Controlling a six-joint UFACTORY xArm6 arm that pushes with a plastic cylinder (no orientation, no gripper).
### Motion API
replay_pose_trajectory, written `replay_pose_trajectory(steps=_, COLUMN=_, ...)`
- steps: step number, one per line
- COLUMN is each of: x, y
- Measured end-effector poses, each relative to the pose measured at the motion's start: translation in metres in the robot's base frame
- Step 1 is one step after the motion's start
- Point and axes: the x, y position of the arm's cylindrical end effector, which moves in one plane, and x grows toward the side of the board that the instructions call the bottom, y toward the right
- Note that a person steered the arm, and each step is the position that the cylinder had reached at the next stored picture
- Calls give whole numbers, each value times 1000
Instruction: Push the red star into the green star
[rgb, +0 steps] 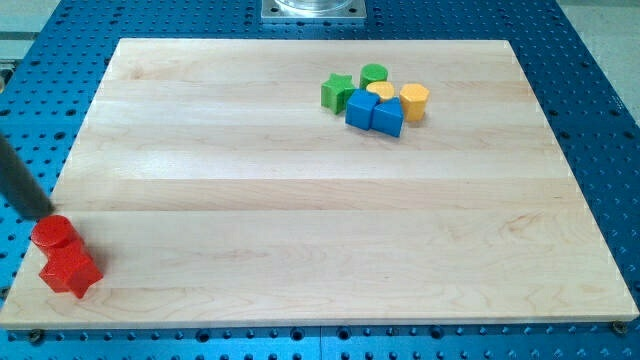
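The red star (71, 270) lies at the board's bottom left corner, touching a red cylinder (53, 234) just above it. The green star (337, 92) lies far off at the view's upper middle, at the left end of a cluster of blocks. My rod comes in from the view's left edge and my tip (42, 212) sits just above and left of the red cylinder, at the board's left edge, close to or touching it.
The cluster beside the green star holds a green cylinder (374, 74), a blue cube, a blue triangular block, a yellow block (380, 90) and a yellow hexagonal block (414, 101). The wooden board (300, 220) lies on a blue perforated table (600, 90).
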Motion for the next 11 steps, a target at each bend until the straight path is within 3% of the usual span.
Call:
replay_pose_trajectory(steps=1, x=66, y=0)
replay_pose_trajectory(steps=2, x=96, y=7)
replay_pose_trajectory(steps=3, x=85, y=67)
replay_pose_trajectory(steps=5, x=-33, y=97)
replay_pose_trajectory(steps=6, x=-95, y=178)
replay_pose_trajectory(steps=8, x=-86, y=255)
replay_pose_trajectory(steps=9, x=-137, y=274)
replay_pose_trajectory(steps=10, x=-159, y=285)
replay_pose_trajectory(steps=11, x=-117, y=279)
